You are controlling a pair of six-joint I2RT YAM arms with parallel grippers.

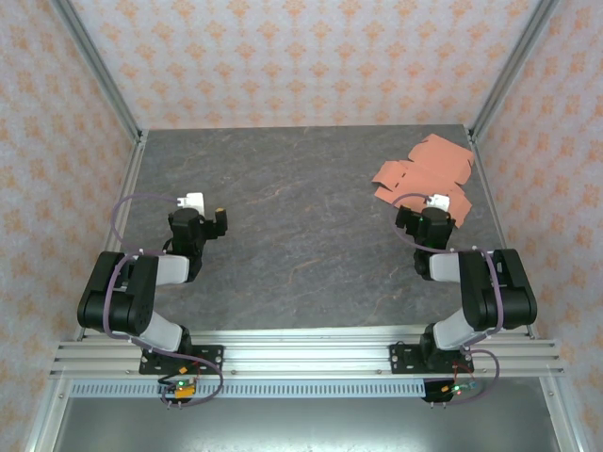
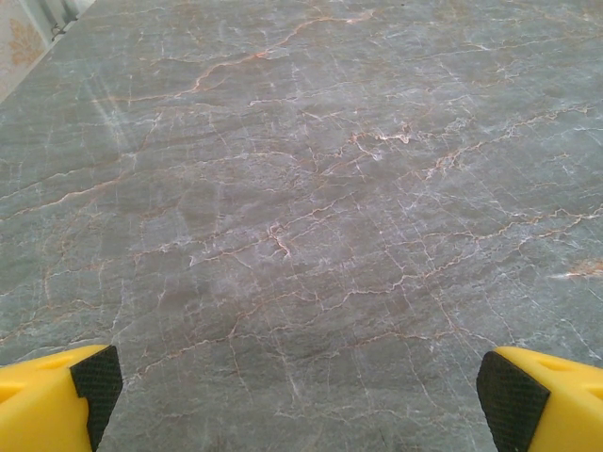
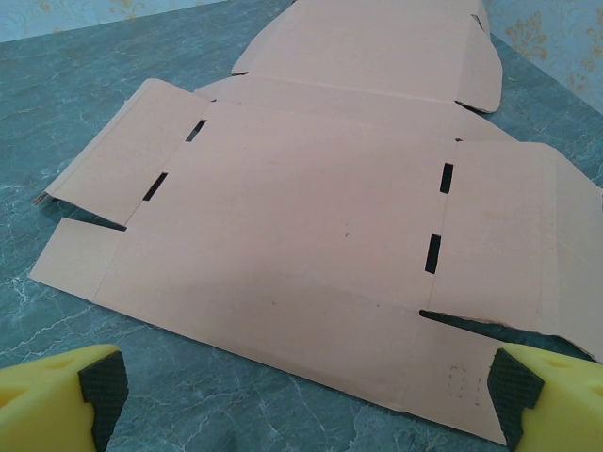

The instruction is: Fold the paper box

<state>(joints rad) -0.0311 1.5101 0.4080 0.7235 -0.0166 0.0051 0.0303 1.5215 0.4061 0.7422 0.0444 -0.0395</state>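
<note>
The paper box [image 1: 423,171] lies as a flat salmon-orange die-cut sheet at the far right of the table. In the right wrist view the sheet [image 3: 311,217] spreads unfolded, with slots and tabbed flaps, its near edge just ahead of my fingertips. My right gripper [image 3: 306,395] is open over the table just short of that edge, nothing between its yellow fingers [image 3: 61,391]. From above, the right gripper [image 1: 435,205] sits at the sheet's near side. My left gripper [image 2: 297,391] is open over bare table, far from the sheet, at the left [image 1: 193,202].
The dark marbled table [image 1: 301,235] is bounded by patterned walls and metal frame posts [image 1: 499,71] at the back corners. The sheet lies close to the right wall. A metal rail [image 1: 301,358] runs along the near edge by the arm bases.
</note>
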